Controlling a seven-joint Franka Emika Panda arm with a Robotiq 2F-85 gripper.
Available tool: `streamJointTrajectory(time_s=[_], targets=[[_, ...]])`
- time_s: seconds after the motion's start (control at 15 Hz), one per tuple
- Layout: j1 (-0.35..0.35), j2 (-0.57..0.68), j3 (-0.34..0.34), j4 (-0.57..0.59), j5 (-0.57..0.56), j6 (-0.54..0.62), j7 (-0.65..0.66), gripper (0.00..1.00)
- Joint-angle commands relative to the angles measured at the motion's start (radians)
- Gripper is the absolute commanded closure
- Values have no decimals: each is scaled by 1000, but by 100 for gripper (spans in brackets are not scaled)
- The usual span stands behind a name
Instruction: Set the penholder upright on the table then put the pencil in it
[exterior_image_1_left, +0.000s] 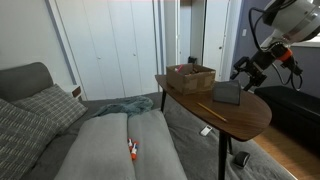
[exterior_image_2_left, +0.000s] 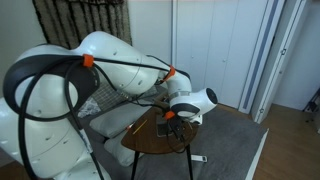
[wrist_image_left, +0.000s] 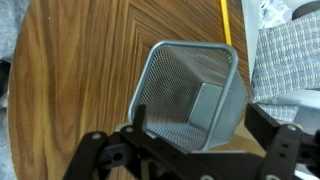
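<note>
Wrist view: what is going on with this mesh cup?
The robot arm's fingers are at the rim of the small dark grey mesh cup, whose opening faces the wrist camera. They do not grip it. The thin yellow wooden pencil lies near it on the dark brown wooden table, not yet inside.

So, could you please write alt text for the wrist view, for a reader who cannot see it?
A grey mesh penholder, its open mouth toward the camera, fills the middle on a brown wooden table. Black jaws stand on either side of it below; they do not press it. A yellow pencil lies beyond it.
</note>
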Motion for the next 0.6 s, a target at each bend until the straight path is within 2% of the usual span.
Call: streamJointTrajectory(time_s=[0.0,0.27,0.33,0.53], targets=[[-39,17,-3,15,60,-98,2,0],[-61,20,2,27,107,-166,-3,0],[-62,25,6,32,114,-177,-4,18],[-59,41,19,42,130,-177,1,41]])
